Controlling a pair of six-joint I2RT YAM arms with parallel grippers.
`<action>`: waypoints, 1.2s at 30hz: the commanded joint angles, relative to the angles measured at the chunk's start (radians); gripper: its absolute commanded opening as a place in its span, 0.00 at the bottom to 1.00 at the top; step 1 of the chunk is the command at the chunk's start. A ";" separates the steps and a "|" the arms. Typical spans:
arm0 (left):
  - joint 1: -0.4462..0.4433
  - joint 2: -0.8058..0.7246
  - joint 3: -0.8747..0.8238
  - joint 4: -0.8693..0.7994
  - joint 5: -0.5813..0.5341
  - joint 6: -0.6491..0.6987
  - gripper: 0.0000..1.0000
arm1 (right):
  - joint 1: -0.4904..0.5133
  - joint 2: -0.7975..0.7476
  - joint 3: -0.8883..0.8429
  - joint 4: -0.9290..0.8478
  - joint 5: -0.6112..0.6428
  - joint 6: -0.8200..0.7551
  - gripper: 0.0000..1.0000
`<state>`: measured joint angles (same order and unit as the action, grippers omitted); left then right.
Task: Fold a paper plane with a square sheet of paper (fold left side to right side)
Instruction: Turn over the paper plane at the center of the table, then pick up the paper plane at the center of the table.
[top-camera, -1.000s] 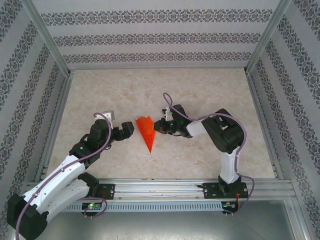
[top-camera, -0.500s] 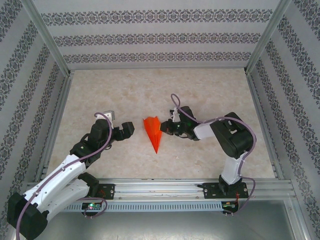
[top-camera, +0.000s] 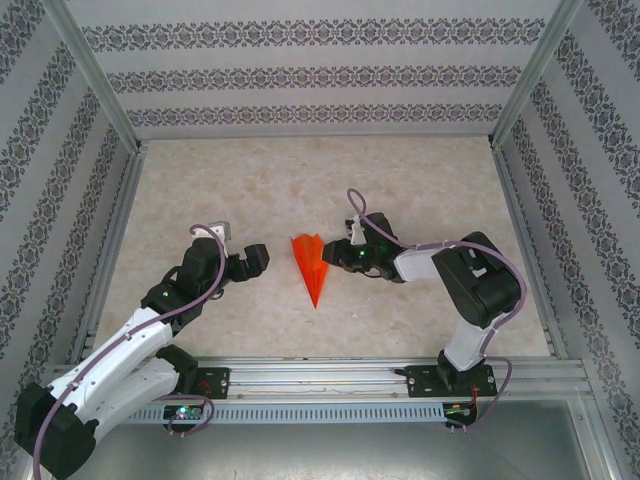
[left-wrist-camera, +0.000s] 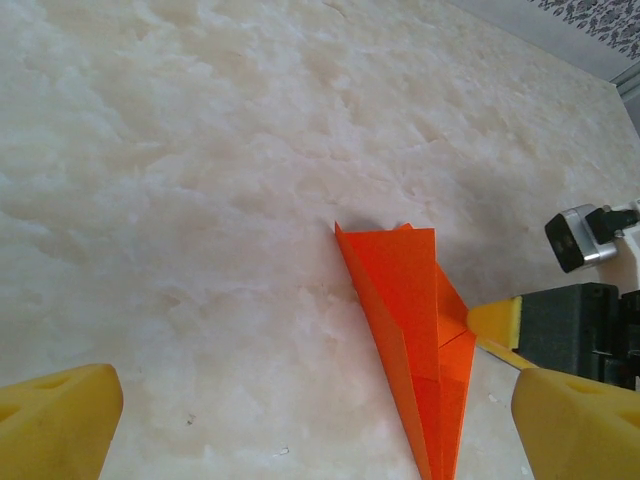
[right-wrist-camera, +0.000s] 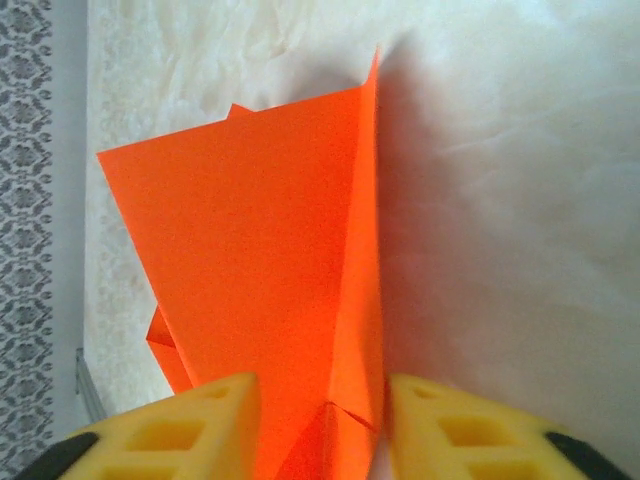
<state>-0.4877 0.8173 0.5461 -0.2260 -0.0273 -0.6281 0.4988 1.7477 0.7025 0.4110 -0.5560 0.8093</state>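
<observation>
The square sheet of paper is folded into a narrow orange-red dart, the paper plane (top-camera: 311, 266). It lies flat mid-table with its sharp point toward the arms. My right gripper (top-camera: 336, 255) is at the plane's right edge. In the right wrist view its yellow fingers (right-wrist-camera: 200, 430) stand apart, with the plane's (right-wrist-camera: 260, 230) raised right fold in the gap of the gripper (right-wrist-camera: 320, 432). My left gripper (top-camera: 258, 258) waits open just left of the plane. In its own view the plane (left-wrist-camera: 405, 310) lies ahead of the gripper (left-wrist-camera: 320, 425), and one fingertip of the right gripper (left-wrist-camera: 495, 320) touches the paper's edge.
A small white-and-grey block (top-camera: 218, 231) is mounted on the left arm's wrist. Patterned walls with aluminium posts (top-camera: 520, 80) close in the table on three sides. A metal rail (top-camera: 320, 372) runs along the near edge.
The right gripper slid the plane a little to the right, then its fingers parted from shut. The left arm has not moved.
</observation>
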 joint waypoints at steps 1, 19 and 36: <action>0.019 -0.002 0.025 -0.026 -0.005 0.015 1.00 | -0.008 -0.084 0.008 -0.151 0.070 -0.077 0.45; 0.027 -0.030 0.003 -0.027 -0.031 0.019 1.00 | 0.196 -0.085 0.330 -0.800 0.244 -0.174 0.47; 0.033 -0.045 -0.005 -0.032 -0.033 0.030 1.00 | 0.254 0.070 0.463 -0.860 0.281 -0.163 0.45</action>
<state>-0.4747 0.7849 0.5461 -0.2344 -0.0498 -0.6270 0.7383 1.7897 1.1355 -0.4137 -0.2993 0.6327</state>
